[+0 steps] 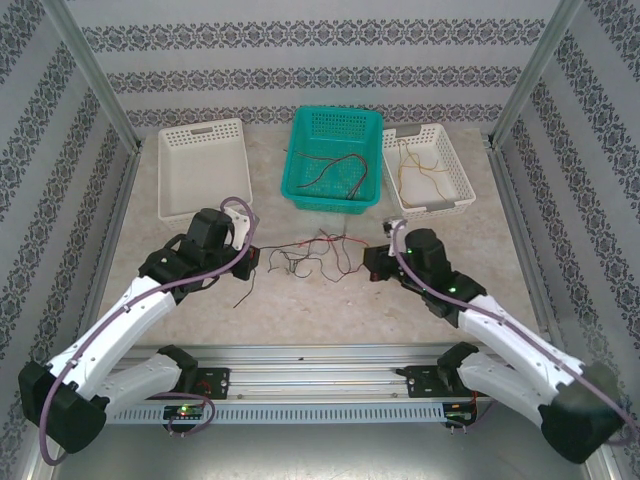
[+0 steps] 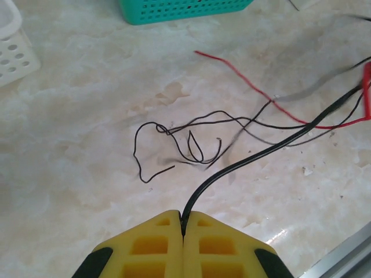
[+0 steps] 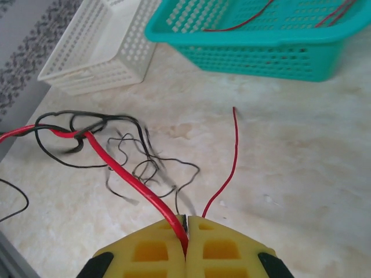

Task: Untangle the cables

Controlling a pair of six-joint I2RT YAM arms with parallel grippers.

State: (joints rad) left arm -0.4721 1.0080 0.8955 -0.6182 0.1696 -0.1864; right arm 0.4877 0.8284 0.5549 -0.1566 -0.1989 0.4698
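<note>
At the far-left corner of the bench (image 1: pixel 300 315) stands a white basket (image 1: pixel 200 170). The left arm (image 1: pixel 130 310) reaches from the near-left edge forward and inward, its wrist bent well above the bench. Its yellow-padded jaws are pressed together on a black cable (image 2: pixel 243 162) that runs off to the right. In the middle of the bench lies the tangle of cables (image 1: pixel 310 255), thin black and red strands looped over one another, some perhaps lifted, though blur makes that uncertain. Behind it at the far edge, a teal basket (image 1: pixel 292 170) holds red and dark wires. To its right, a second white basket (image 1: pixel 465 185) holds yellow-tan wires (image 1: pixel 420 165). The right arm (image 1: pixel 510 335) mirrors the left, stretched from the near-right, its jaws pinching a red cable (image 3: pixel 124 175).
</note>
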